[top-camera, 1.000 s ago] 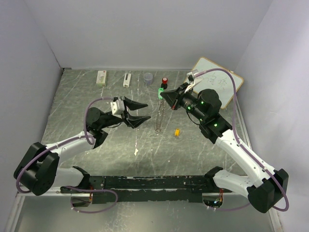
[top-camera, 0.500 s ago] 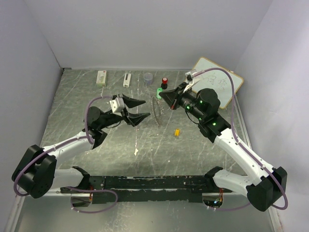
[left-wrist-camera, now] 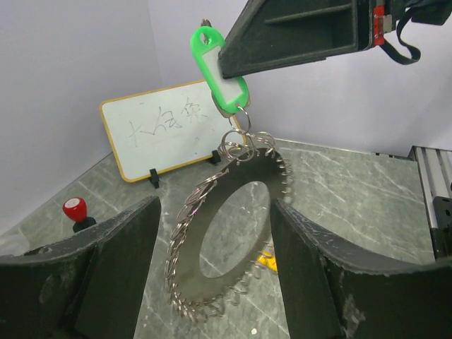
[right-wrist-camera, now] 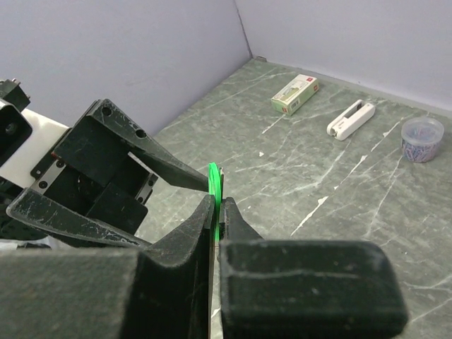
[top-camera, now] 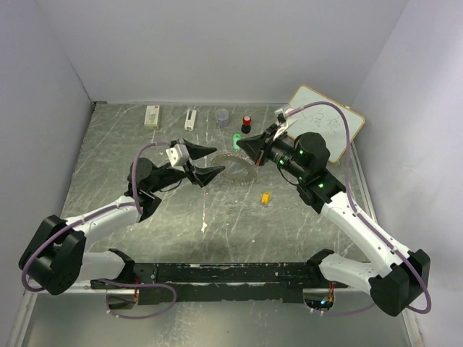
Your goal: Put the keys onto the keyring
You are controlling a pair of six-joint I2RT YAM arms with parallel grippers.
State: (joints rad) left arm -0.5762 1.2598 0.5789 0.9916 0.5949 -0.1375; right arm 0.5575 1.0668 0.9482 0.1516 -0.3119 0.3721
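The right wrist view is showing only a thin edge of the green key [right-wrist-camera: 214, 180], and the fingers are hiding everything below it. The keyring [left-wrist-camera: 191, 247] is partly masking the yellow key [left-wrist-camera: 267, 261], which is lying on the table [top-camera: 108, 159].

The right gripper [top-camera: 241, 144] is clamping the green key, long axis near upright, eyelet end uppermost and leaning left. The keyring is hanging beneath it off the table, face tilted, between the widely spread fingers of the left gripper [top-camera: 220, 161]. Whether they are touching it cannot be determined.

The keyring is presenting as a flat metal band, its rim fringed with small wire loops.
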